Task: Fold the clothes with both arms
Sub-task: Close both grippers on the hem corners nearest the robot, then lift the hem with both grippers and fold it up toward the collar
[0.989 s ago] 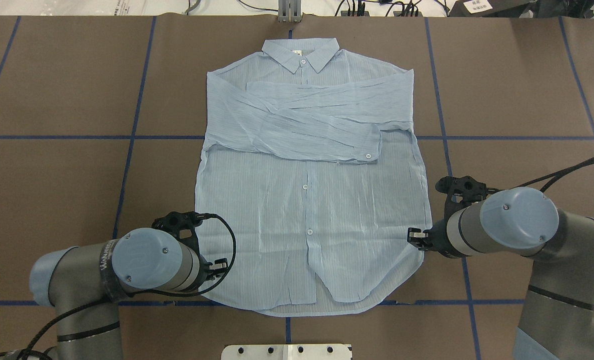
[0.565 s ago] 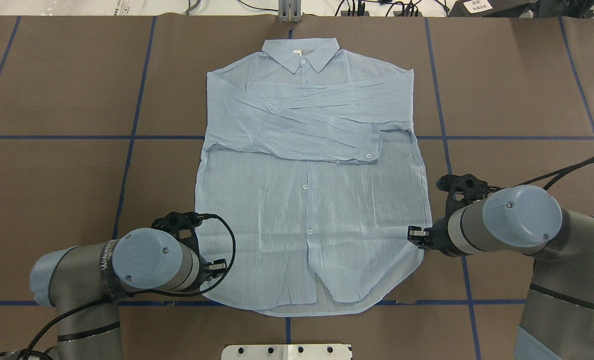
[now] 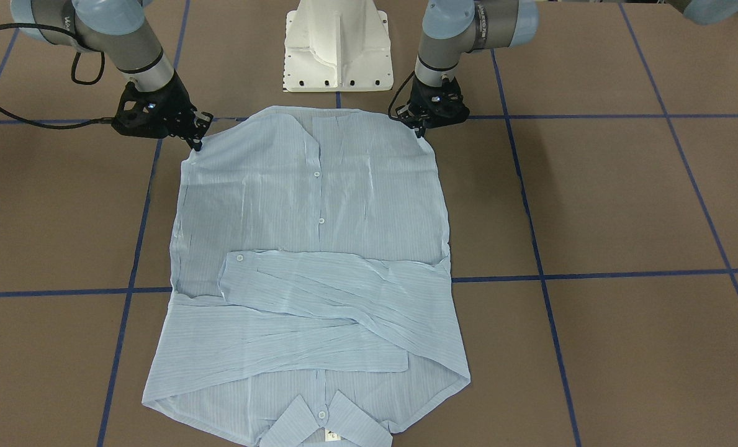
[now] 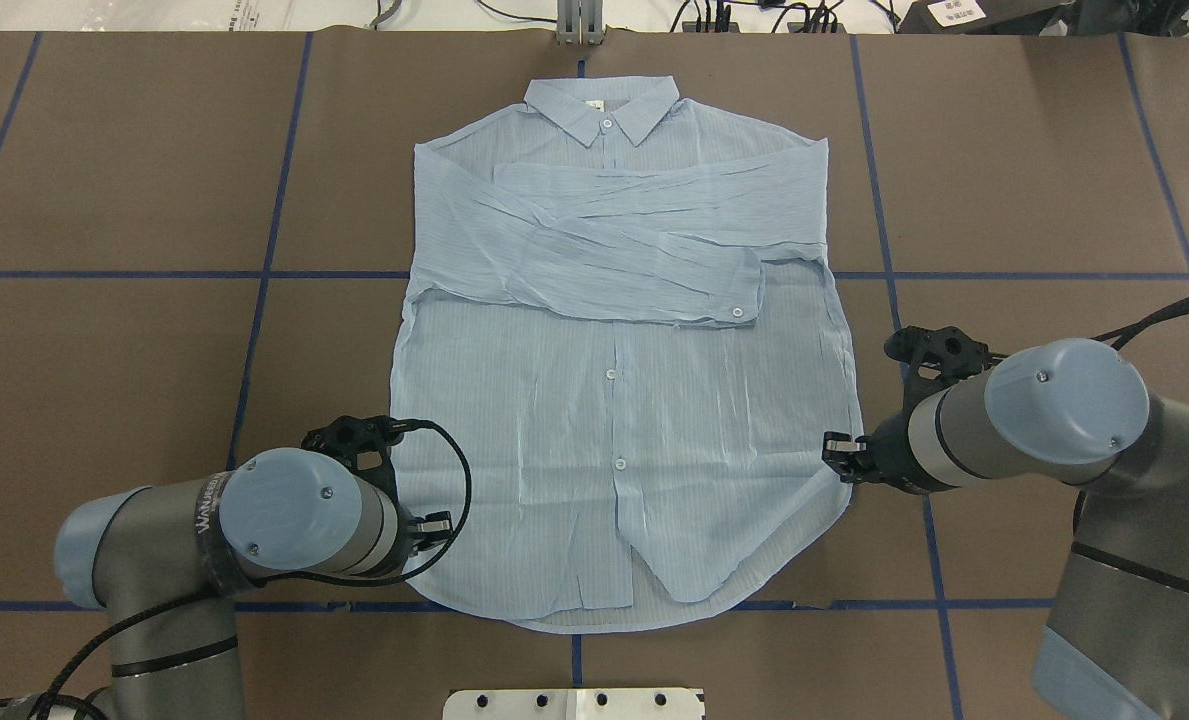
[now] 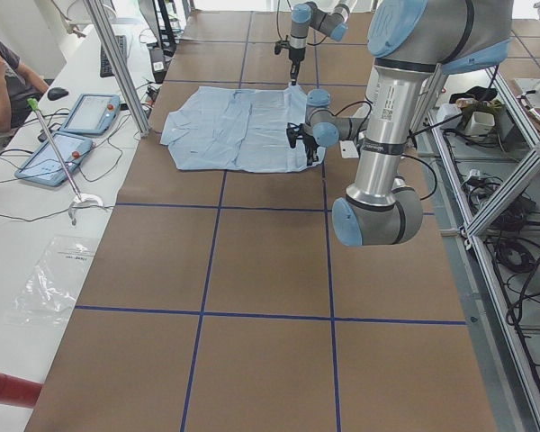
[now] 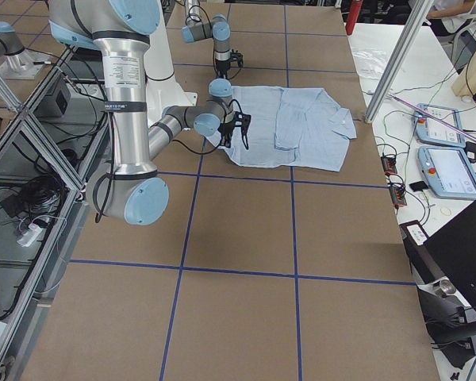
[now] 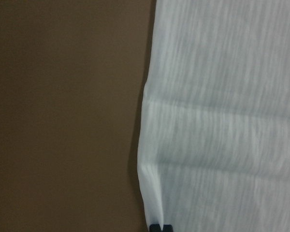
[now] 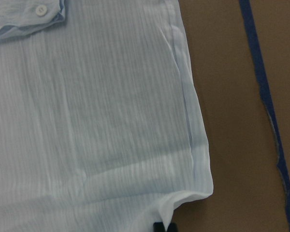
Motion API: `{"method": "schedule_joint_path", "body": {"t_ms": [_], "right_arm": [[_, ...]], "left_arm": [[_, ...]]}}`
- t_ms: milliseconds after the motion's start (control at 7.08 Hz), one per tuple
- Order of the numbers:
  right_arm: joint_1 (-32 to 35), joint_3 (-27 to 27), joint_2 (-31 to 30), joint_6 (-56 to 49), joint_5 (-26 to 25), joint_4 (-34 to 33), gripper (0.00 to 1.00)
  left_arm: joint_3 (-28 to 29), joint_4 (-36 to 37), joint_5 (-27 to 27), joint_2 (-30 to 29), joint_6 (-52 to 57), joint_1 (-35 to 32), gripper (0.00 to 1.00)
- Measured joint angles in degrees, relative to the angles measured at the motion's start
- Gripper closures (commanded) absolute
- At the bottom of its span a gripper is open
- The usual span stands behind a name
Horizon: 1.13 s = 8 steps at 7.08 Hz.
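The pale-blue striped shirt (image 4: 614, 420) lies flat, front up, on the brown table, collar (image 4: 602, 105) at the far side. Both sleeves (image 4: 634, 250) are folded across the chest. My left gripper (image 4: 432, 525) is at the hem's left corner. In the left wrist view its fingertips (image 7: 160, 227) sit together on the cloth's edge. My right gripper (image 4: 839, 455) is at the hem's right corner. In the right wrist view its tips (image 8: 164, 226) pinch a raised pucker of hem. The front-facing view shows the left gripper (image 3: 419, 129) and right gripper (image 3: 196, 144) low on those corners.
The white pedestal base (image 4: 574, 703) stands just behind the hem. Blue tape lines (image 4: 264, 275) cross the brown table cover (image 4: 104, 380). A side bench with tablets (image 5: 67, 135) and a seated person (image 5: 4, 76) runs beyond the table's far edge.
The right gripper has moved a little away from the robot along the shirt's right edge, tugging the hem corner with it. The left arm has shifted only slightly.
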Motion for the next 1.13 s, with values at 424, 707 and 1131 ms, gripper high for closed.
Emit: {"method": "schedule_joint_path", "body": {"t_ms": [424, 707, 1131], "right_arm": [[2.4, -0.05, 0.31, -0.52, 1.78, 0.05, 1.0], [4.4, 0.27, 0.47, -0.65, 3.57, 0.08, 1.0], [7.86, 1.61, 0.61, -0.66, 7.44, 0.09, 1.0]], "left_arm": [[-0.25, 0.62, -0.21, 0.05, 3.44, -2.98, 1.0], [-0.48, 1.65, -0.3, 0.08, 6.31, -4.26, 1.0], [-3.62, 3.31, -0.96, 0.27, 7.03, -4.53, 1.0]]}}
